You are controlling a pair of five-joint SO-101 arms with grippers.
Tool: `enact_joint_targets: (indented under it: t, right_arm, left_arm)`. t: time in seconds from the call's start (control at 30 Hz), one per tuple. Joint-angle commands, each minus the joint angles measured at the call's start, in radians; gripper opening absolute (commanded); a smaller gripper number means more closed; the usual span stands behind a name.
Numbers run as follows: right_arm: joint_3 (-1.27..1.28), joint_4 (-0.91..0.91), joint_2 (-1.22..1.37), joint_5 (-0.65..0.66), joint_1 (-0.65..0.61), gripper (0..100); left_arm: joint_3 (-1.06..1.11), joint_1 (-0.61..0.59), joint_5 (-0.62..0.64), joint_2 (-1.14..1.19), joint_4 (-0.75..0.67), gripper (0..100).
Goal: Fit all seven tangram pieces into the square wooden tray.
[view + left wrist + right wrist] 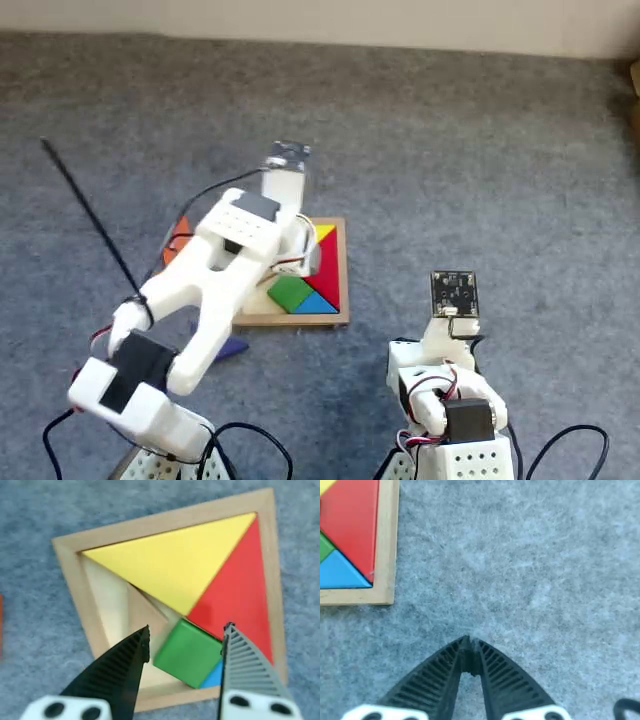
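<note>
— What does the left claw have?

— Nothing. It gapes wide, its fingers hanging on either side of the green square, above it and, as far as I can tell, not touching.

— And the square?

— It lies in the wooden tray, against the red triangle, with the blue triangle tucked beside it in the corner. The yellow triangle fills the far side. The floor beyond the dark finger has a plain wooden triangle on it.

— So what next?

— I'd judge the square placed. The claw should rise straight up, keeping its fingers spread so neither tip drags the square out of line. Then it can go for a loose piece: an orange one lies on the counter just past the tray's edge, and a purple one by the near rim. Whichever comes should be turned to match the gap before it is lowered.

— How does the arm sit?

— The left arm stretches forward from its base, slanting over the tray, wrist tipped down. The right claw is closed on nothing, pointing at bare counter off the tray's corner, with its arm folded back near its base.
</note>
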Motion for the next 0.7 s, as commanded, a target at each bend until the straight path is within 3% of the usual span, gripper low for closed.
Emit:
enact_joint_targets:
  t: [0.0, 0.4, 0.67]
  right_arm:
    - [0.153, 0.008, -0.018, -0.002, -0.01, 0.5]
    - [0.153, 0.008, -0.018, -0.002, -0.01, 0.5]
    - [0.153, 0.008, -0.018, -0.002, -0.01, 0.5]
  left_arm:
    - [-0.004, -0.077, -0.023, -0.061, -0.005, 24]
    - [0.056, -0.205, -0.173, -0.059, -0.012, 11]
    - [0.134, -0.13, -0.192, -0.058, -0.08, 12]
